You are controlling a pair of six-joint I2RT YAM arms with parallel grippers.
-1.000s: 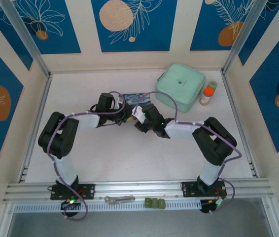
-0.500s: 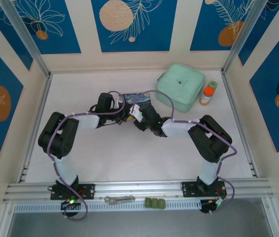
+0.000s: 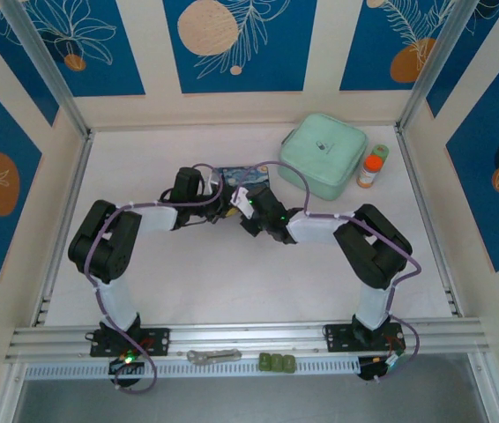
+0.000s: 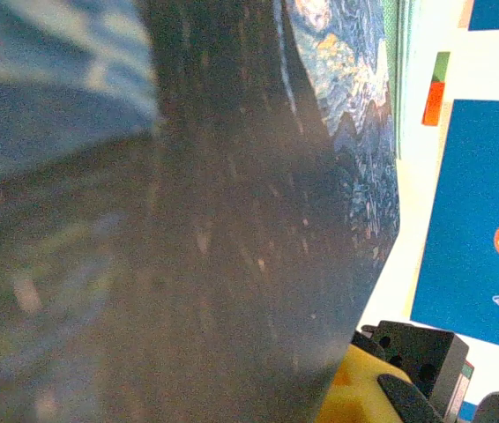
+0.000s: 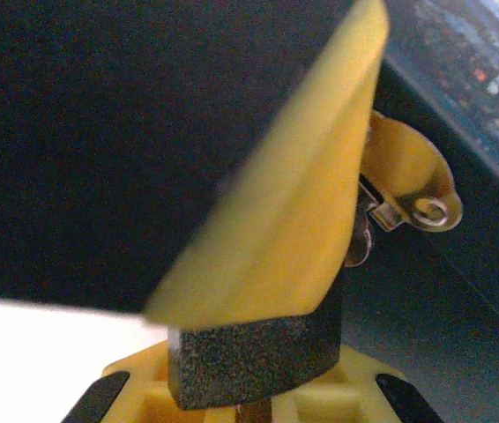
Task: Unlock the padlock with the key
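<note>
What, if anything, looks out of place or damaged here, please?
Nothing looks spilled or damaged. One oddity is a grey tool and some small green pieces. They lie on the front rail, off the table where the work is happening.

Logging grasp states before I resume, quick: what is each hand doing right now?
Left hand: cannot be told, close against the tin box.
Right hand: closed on the key.

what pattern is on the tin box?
The tin box has a dark blue starry-night painting, best seen in the left wrist view.
</note>
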